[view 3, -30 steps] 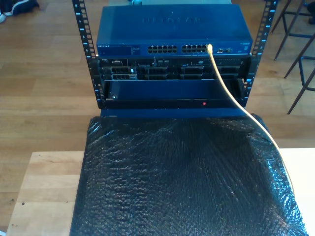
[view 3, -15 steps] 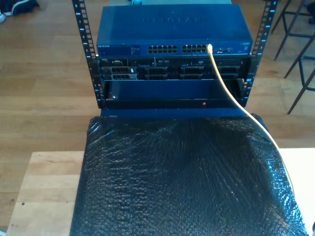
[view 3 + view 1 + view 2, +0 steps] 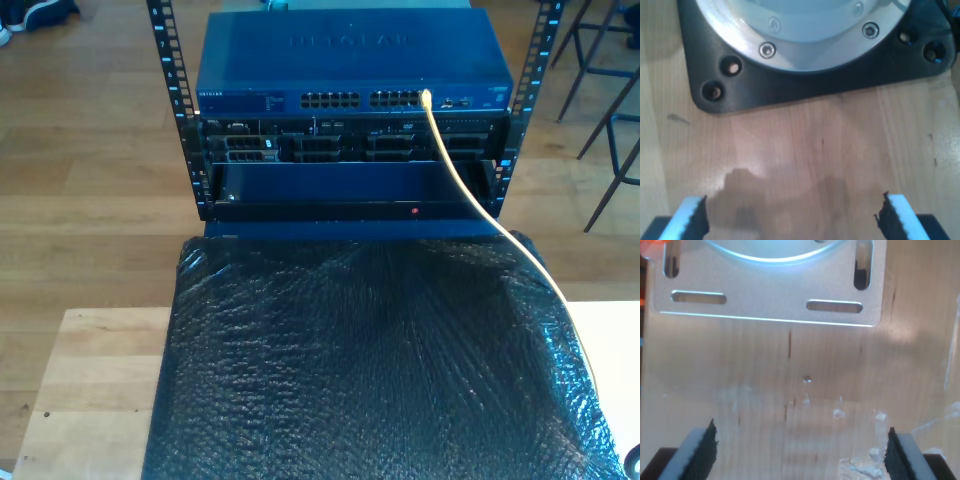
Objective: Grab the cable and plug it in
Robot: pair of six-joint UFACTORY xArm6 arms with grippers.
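Both end effectors, first and second, gape wide, empty; pale-yellow cable sits plugged into the switch.

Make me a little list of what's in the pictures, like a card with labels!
cable: pale-yellow cable, its end at a port on the switch, running down over the black sheet toward the exterior view's right
switch: blue switch at the top of the rack
sheet: crinkly black sheet covering the table
first gripper: my first gripper is open, holding nothing, over bare wood near a black base plate
second gripper: my second gripper is open, holding nothing, over wood near a silver plate
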